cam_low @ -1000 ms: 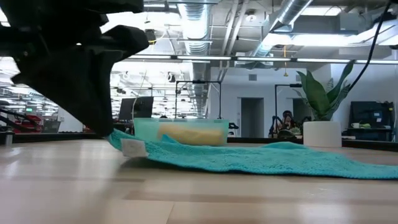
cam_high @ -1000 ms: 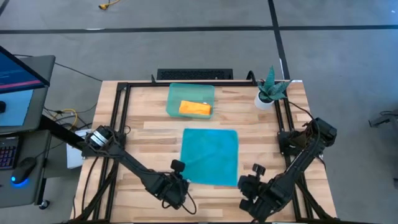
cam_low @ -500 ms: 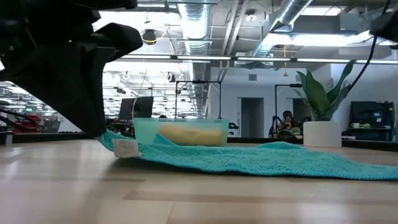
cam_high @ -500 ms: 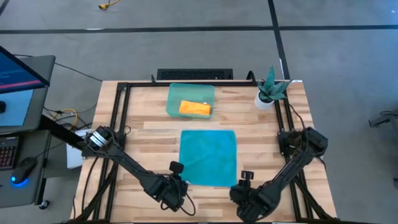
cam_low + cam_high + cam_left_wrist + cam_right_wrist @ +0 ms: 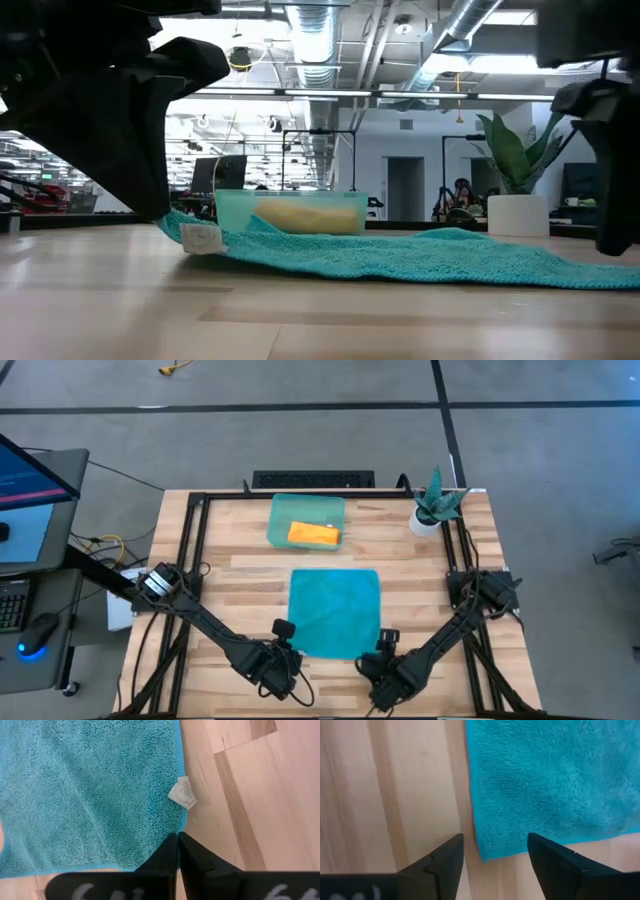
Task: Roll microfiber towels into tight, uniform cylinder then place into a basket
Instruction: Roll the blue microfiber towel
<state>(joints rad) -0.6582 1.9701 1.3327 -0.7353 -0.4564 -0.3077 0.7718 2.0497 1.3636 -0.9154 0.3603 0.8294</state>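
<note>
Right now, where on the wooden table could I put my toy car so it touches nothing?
Bare wood lies on the table left of the flat teal-blue towel, and right of it below the white potted plant. The near edge is crowded: left gripper, shut, and right gripper, open. The pale-green plastic basket holds the rolled orange towel.

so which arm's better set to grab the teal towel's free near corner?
Right. Its gripper has open jaws straddling the teal towel corner; the left gripper is shut at the other corner.
</note>
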